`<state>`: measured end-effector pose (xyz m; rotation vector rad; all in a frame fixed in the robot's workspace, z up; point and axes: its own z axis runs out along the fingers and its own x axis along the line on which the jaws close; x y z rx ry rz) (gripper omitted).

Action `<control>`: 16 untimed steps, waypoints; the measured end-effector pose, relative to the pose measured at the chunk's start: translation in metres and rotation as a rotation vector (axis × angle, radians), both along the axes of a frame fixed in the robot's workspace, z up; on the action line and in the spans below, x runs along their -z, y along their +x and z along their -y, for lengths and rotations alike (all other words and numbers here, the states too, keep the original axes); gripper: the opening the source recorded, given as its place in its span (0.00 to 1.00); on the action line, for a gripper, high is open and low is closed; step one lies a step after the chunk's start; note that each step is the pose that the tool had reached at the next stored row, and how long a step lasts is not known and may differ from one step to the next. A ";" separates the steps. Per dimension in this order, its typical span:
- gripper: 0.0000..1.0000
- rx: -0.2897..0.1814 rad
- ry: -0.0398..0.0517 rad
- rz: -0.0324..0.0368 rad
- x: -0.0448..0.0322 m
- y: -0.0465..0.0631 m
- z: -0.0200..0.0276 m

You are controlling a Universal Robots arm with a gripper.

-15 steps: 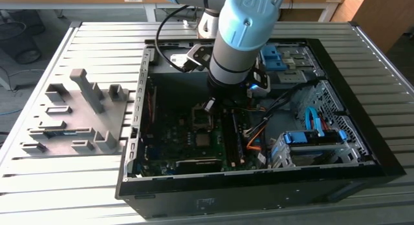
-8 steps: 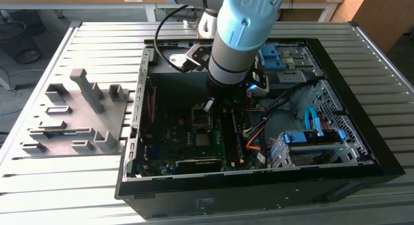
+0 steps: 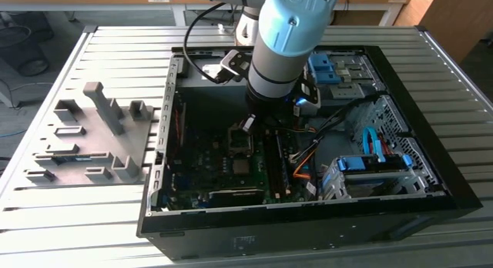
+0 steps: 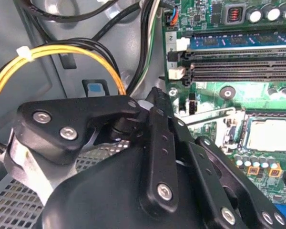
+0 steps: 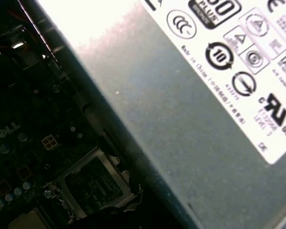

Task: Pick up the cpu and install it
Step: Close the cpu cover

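Observation:
The cpu point(image 3: 241, 166) is a small silvery square lying flat in its socket on the green motherboard. It also appears as a pale square in both wrist views point(image 4: 271, 135) point(image 5: 26, 222). The socket's metal hold-down frame point(image 3: 240, 140) point(image 5: 93, 186) stands swung open on the power-supply side of the cpu. My gripper point(image 3: 250, 125) hangs just above that open frame, a short way from the cpu and not touching it. Its black body point(image 4: 133, 191) hides the board beneath it in the second wrist view.
The grey power-supply box with a white label point(image 5: 181, 119) is close beside the gripper. Memory slots point(image 4: 238, 62) point(image 3: 276, 161) run along the socket. Yellow and black cables point(image 4: 62, 52) loop nearby. A drive cage with blue parts point(image 3: 370, 167) is at the exterior view's right, a grey fixture tray point(image 3: 85, 135) at its left.

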<state>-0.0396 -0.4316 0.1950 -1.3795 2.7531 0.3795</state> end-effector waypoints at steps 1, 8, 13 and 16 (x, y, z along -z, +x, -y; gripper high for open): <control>0.10 0.000 -0.0001 0.0000 -0.0010 0.000 0.0000; 0.10 0.000 -0.0002 0.0001 -0.0061 0.000 0.0005; 0.10 -0.003 -0.0010 0.0001 -0.0075 0.000 0.0017; 0.10 -0.006 -0.0017 0.0000 -0.0087 0.000 0.0025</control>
